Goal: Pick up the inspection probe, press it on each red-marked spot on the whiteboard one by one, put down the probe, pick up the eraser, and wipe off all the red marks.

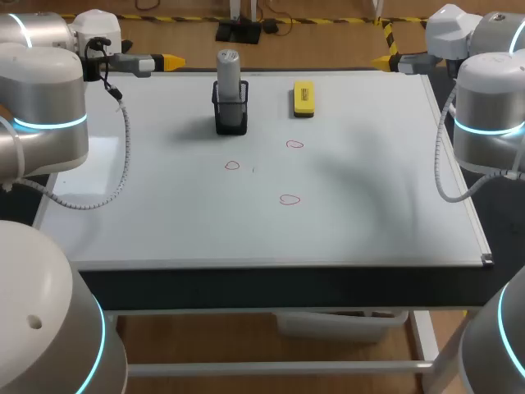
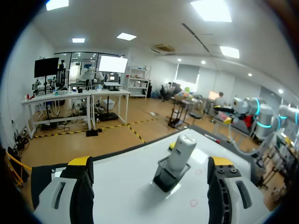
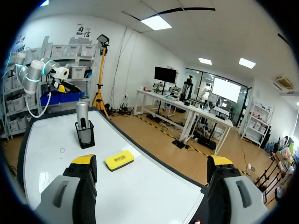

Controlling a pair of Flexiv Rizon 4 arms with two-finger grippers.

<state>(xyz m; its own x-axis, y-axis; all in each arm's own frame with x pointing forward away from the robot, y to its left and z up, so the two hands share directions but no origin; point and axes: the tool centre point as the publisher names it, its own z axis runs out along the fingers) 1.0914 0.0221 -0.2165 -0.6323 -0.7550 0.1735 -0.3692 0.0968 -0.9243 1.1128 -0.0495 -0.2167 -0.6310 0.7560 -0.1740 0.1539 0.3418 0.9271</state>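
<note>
The probe (image 1: 227, 67) stands upright in a black holder (image 1: 230, 115) toward the far edge of the whiteboard (image 1: 369, 205). The holder is an open-topped frame, and the probe is the only thing in it. The probe's grey upper half rises well clear of the holder's rim, which should leave plenty to grasp.

The yellow eraser (image 1: 303, 98) lies flat on the board to the right of the holder, near it but not touching. It is probably parked there to be in reach once the probing is done. Three red marks (image 1: 289, 199) are drawn on the robot's side of the holder. One is close in front of it, one is off toward the eraser's side, and one is farther out toward the near edge. All three look intact, so both pressing and wiping are left to do.

The left fingers (image 1: 168, 61) hang to the left of the holder, out by the board's far corner. They are spread wide with nothing between them, and in the left wrist view the holder and probe sit ahead of them. The right fingers (image 1: 384, 61) hang well to the right of the holder, past the eraser, equally spread and empty. Nothing is gripped, so I judge the task to be at its very start, with lifting the probe out of the holder as the first step.
</note>
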